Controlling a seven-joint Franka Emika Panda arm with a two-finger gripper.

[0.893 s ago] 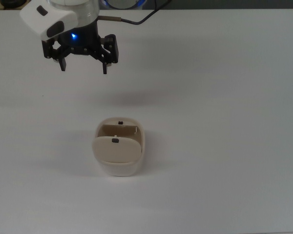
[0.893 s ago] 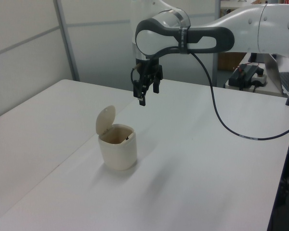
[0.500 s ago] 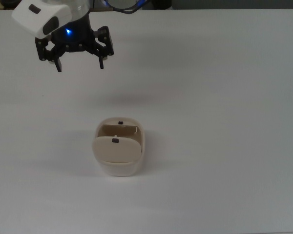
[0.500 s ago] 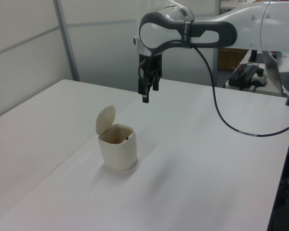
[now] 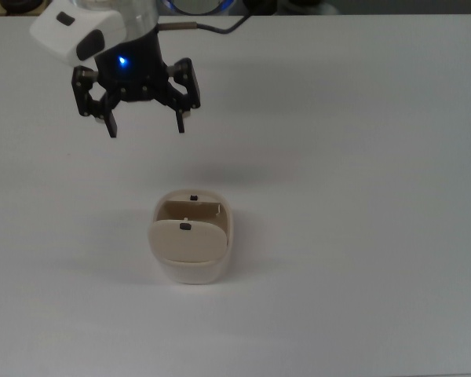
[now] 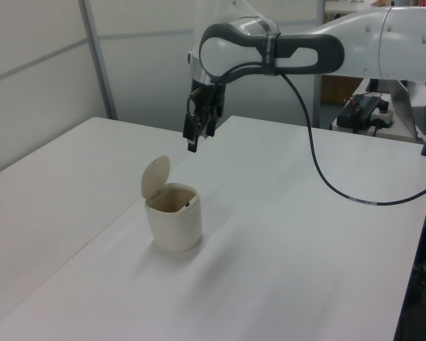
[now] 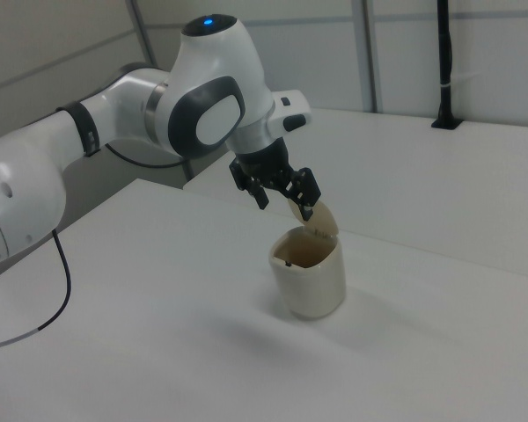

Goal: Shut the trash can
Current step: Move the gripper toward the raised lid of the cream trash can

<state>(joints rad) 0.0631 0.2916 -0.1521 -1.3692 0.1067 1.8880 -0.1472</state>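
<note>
The end effector (image 5: 145, 126) is being carried in the air above the table (image 5: 361, 196), its two black fingers spread wide with nothing held between them. Against the frames from half a second ago, it is being shifted: in the top view it is now lower in the picture and further to the top view's right, closer to the trash can (image 5: 190, 236); in the left view it is now placed toward the left view's left, above and just behind the raised lid (image 6: 155, 177). This is being read as an approach to the back of the lid, so that it can be pushed down; the closing itself is not yet begun, since the lid is standing upright on its hinge and the opening is showing.

The trash can is sitting near the middle of the table, apart from the end effector. It is being seen as a small cream body of smooth, matte plastic with a rounded-square outline, slightly tapering, and a flat, rounded lid bearing a tiny black knob (image 5: 185, 226). The table is plain, white and smooth.
</note>
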